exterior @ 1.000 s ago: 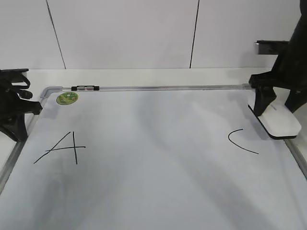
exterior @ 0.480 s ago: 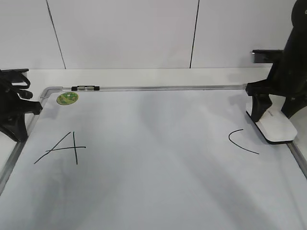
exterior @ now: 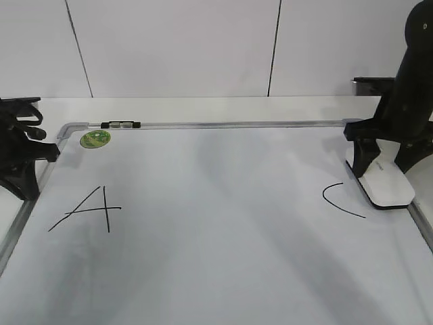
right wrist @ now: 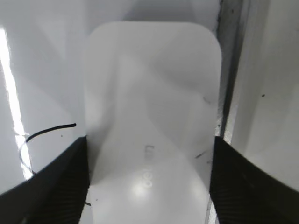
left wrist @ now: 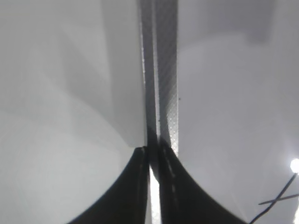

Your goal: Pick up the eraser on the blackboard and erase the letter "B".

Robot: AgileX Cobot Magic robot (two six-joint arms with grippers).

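The white eraser (exterior: pixel 387 187) lies flat at the right edge of the blackboard (exterior: pixel 216 230), just right of the letter "C" (exterior: pixel 338 202). My right gripper (exterior: pixel 383 170) stands over it with one finger on each long side. In the right wrist view the eraser (right wrist: pixel 152 93) fills the gap between the two black fingers of the right gripper (right wrist: pixel 149 142), which touch its sides. No letter "B" shows; the board between "A" (exterior: pixel 84 210) and "C" is blank. My left gripper (exterior: pixel 26 189) is shut and empty over the board's left frame (left wrist: pixel 166 70).
A green sticker (exterior: pixel 95 139) and a small black-and-silver clip (exterior: pixel 120 124) sit at the board's far left corner. The silver frame (right wrist: pixel 231 70) runs close along the eraser's right side. A white wall stands behind the table.
My right gripper has carried the eraser a little left and down, from tilted above the board to lying flat on it by the "C". The left arm has not moved.
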